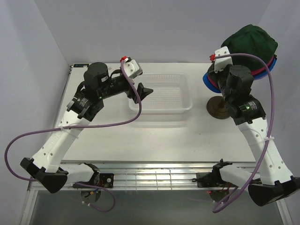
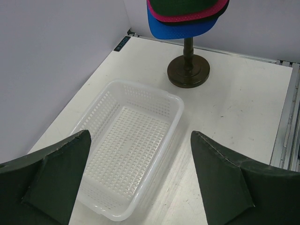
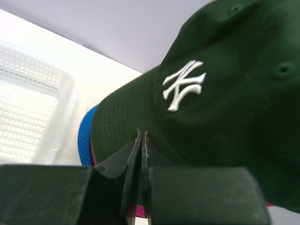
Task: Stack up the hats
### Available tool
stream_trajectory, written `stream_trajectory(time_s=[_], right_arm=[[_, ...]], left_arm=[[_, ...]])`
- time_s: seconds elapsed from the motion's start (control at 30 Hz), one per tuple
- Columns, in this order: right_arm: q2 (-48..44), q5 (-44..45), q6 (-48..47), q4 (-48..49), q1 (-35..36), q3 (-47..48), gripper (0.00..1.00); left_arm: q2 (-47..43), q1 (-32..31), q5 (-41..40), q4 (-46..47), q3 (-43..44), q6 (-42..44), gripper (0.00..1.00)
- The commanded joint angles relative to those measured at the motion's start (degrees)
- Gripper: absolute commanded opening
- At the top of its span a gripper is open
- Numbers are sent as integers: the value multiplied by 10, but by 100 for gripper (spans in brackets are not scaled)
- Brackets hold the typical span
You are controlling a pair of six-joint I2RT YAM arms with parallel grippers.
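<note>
Three caps could be counted, stacked one over another at about two o'clock on the table (image 1: 154, 136): a dark green cap (image 3: 225, 93) with a white NY on top, a magenta brim (image 2: 183, 18) under it, and a blue brim (image 2: 178, 30) lowest. Whether more caps lay inside the stack could not be told. The stack was carried on one brown stand (image 2: 188, 70), with a round foot and a thin stem. What sat at the top of the stem was covered by the caps.

One white mesh basket (image 1: 183, 82) was set near twelve o'clock at the middle of the table, apart from the stand. Nothing was seen inside it.

Two arms were counted. The left gripper (image 2: 139, 135) was held above the basket's nine o'clock end with its fingers spread wide and nothing between them. The right gripper (image 3: 142, 133) was raised at the stack, its fingers pressed together at the edge of the green cap's brim. Whether any fabric was pinched between them could not be made out. In the top view, the front of the stack was blocked by the right arm.

Two purple cables (image 1: 117, 123) were looped from the arms, one to each. In the left wrist view the crowns were cut off by the upper edge.
</note>
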Motion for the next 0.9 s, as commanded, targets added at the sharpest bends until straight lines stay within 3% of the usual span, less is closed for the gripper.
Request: stream_trajectory(time_s=[0.0,0.13,0.23,0.27,0.3,0.47,0.7,0.87], right_arm=[[-8,-80,28,-25,-6,69,8],[-15,-188,56,-2,-6,122,8],[15,-77,71,23,-6,177,8],[30,15,68,22,-7,196,12],[59,49,64,21,-10,234,12],[95,108,83,8,-71,287,8],[130,41,150,-12,-190,298,8],[100,9,174,-10,-242,221,8]], left_arm=[[1,-2,-2,1,15,-1,98],[6,-2,0,-1,22,1,98],[8,-2,3,0,22,-2,98],[8,-2,4,1,21,-2,98],[7,-2,4,0,19,-3,98],[1,-2,-3,-6,14,4,98],[4,-2,3,-4,7,0,98],[2,-2,0,-5,8,3,98]])
